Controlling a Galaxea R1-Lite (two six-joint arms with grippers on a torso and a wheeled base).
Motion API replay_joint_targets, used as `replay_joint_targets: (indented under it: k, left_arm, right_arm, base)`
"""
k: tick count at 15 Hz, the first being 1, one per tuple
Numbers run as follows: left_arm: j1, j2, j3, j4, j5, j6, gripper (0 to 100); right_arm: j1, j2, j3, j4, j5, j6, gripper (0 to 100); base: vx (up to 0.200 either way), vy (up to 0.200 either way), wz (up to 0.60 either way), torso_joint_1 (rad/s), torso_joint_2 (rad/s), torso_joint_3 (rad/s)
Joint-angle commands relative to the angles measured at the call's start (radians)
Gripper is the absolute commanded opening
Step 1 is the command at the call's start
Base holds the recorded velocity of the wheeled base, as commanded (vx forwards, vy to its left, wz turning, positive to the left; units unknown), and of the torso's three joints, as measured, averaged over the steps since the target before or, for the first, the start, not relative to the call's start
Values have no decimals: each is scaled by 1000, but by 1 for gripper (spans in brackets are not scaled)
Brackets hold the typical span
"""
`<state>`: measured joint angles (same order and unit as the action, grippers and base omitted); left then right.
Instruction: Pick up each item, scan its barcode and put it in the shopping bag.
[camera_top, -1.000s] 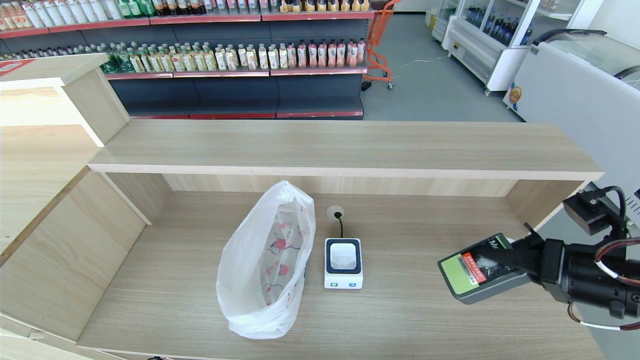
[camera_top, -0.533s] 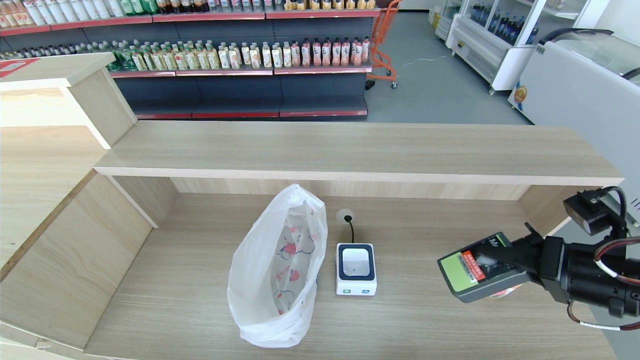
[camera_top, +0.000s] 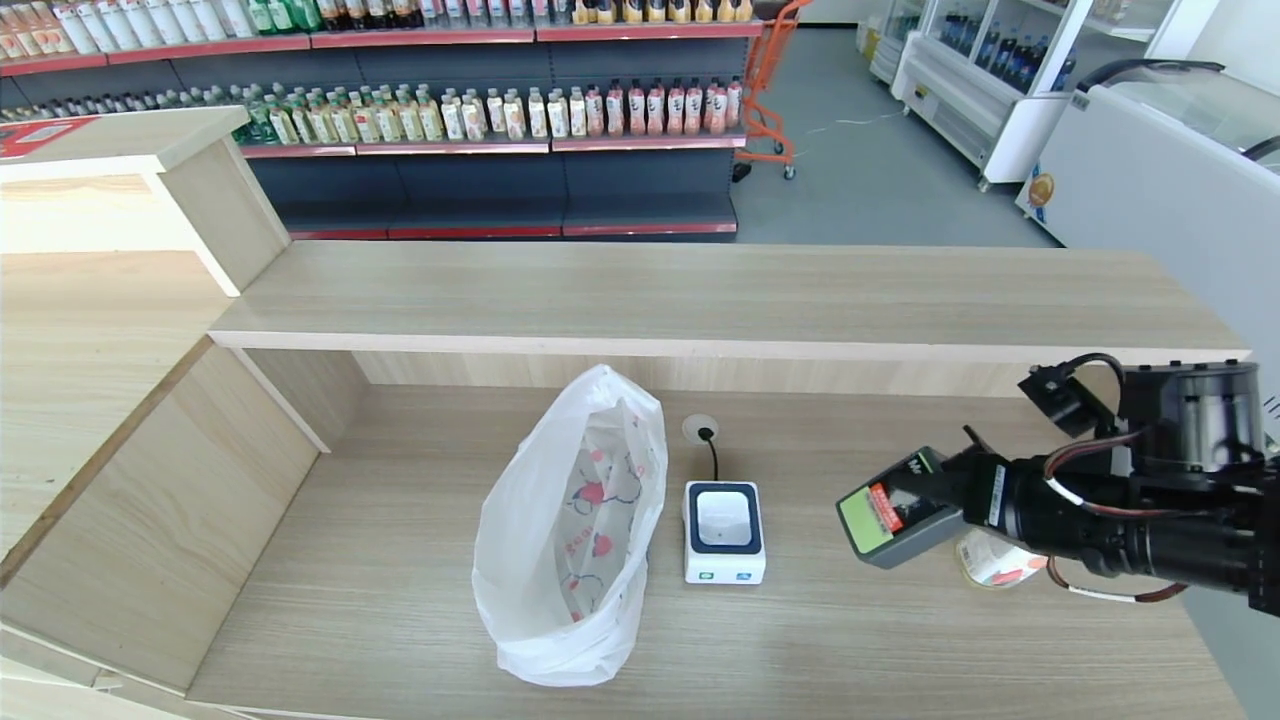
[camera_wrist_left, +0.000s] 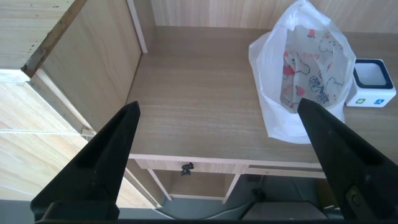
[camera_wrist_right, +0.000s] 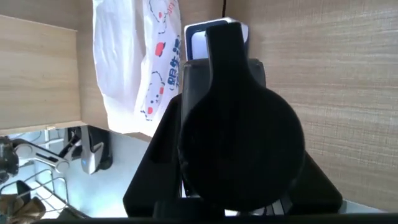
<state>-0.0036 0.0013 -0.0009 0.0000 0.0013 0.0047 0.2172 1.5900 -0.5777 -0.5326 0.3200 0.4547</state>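
Note:
My right gripper (camera_top: 930, 490) is shut on a dark grey box with a green and red end label (camera_top: 885, 510), held above the counter to the right of the scanner (camera_top: 723, 530). The scanner is a small white block with a dark-framed window, standing next to the white shopping bag (camera_top: 575, 530), which stands open and upright. In the right wrist view the held box (camera_wrist_right: 239, 143) sits between the fingers, with the scanner (camera_wrist_right: 214, 34) and bag (camera_wrist_right: 140, 68) beyond it. My left gripper (camera_wrist_left: 217, 149) hangs open over the counter's near left edge, with the bag (camera_wrist_left: 305, 68) farther off.
A round container with a white and red label (camera_top: 990, 562) sits on the counter under my right arm. A raised wooden ledge (camera_top: 700, 295) runs along the back and a side wall (camera_top: 140, 520) closes the left. A cable port (camera_top: 700, 430) lies behind the scanner.
My right gripper has carried the box leftward and farther back, closer to the scanner, uncovering the round container beneath. The head camera has shifted, so the whole scene slid right.

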Motion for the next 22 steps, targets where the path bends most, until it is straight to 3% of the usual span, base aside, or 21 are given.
replay_joint_targets:
  k: [1,6,12,16,22]
  left_arm:
    - [1,0,1,0,0,0,100]
    - [1,0,-1,0,0,0,100]
    - [1,0,1,0,0,0,100]
    - [1,0,-1,0,0,0,100]
    - [1,0,1,0,0,0,100]
  right_arm:
    - [57,177,-5,-110,-12,-22,0]
    - [114,364,13,-330,-19,-27,0]
    - [145,519,33,-573,-33,-148,0]
    - [165,582,5,-649,-30,-149,0]
    - [217,654,-122,-658,-29,-116,0]
  base:
    - [0,0,0,0,0,0]
    - [0,0,0,0,0,0]
    - [0,0,0,0,0,0]
    - [0,0,0,0,0,0]
    - [0,0,0,0,0,0]
